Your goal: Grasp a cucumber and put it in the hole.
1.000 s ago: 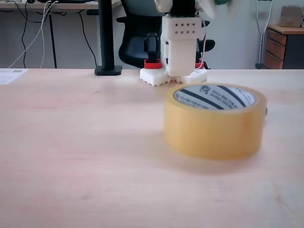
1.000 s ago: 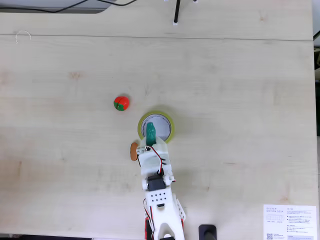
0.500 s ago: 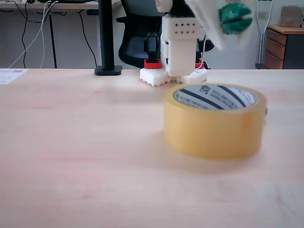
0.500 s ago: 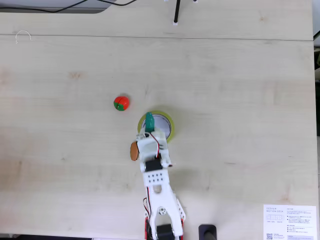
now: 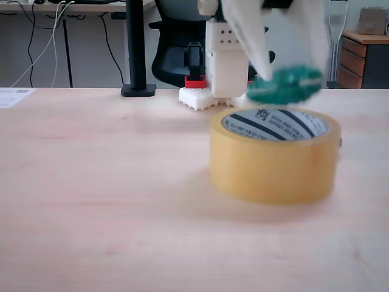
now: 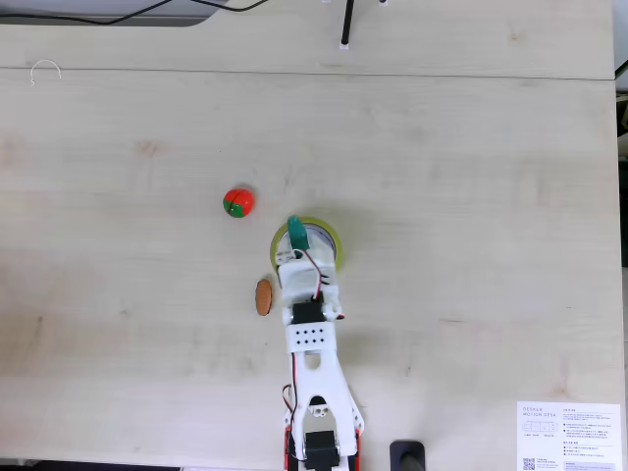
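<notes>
1. In a fixed view from the side, the cucumber [image 5: 284,84] is seen being let go by the opening white claw [image 5: 285,76], blurred, level just above the tape roll [image 5: 273,164] and over its hole [image 5: 276,123]. The roll is set flat on the wooden tabletop [image 5: 97,201]. A black office chair [image 5: 173,42] is seen behind the arm's base.

2. In a fixed view from above, the cucumber [image 6: 295,232] is being let go by the claw [image 6: 294,240] over the left rim of the roll [image 6: 331,238]. A red-and-green toy tomato [image 6: 237,202] is seen near the roll's upper left, and a brown oval piece [image 6: 263,296] lies beside the arm. A printed sheet [image 6: 569,436] lies at the lower right corner.
</notes>
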Available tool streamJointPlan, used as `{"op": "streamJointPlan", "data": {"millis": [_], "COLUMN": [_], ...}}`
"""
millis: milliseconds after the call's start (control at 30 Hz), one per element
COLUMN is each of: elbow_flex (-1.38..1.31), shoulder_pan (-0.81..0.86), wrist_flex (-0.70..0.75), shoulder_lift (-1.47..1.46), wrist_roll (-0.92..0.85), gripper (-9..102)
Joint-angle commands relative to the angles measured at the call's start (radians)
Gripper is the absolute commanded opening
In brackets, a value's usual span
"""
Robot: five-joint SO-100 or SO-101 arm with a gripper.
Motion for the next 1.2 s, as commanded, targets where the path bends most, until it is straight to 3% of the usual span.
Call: {"op": "streamJointPlan", "data": {"millis": [0, 100, 567, 833, 1033, 1167], "elbow_flex": [-0.012, -0.005, 0.091, 0.178, 0.408, 0.532], "shoulder_pan": [0.031, 0.038, 0.043, 0.135, 0.189, 0.192], "wrist_flex": [-0.055, -0.055, -0.044, 0.0, 0.003, 0.147], "shoulder_lift": [0.041, 0.08, 0.275, 0.46, 0.733, 0.974], "wrist_roll": [0.006, 0.006, 0.006, 0.006, 0.0, 0.005], "gripper": [51, 61, 61, 56, 45, 35]}}
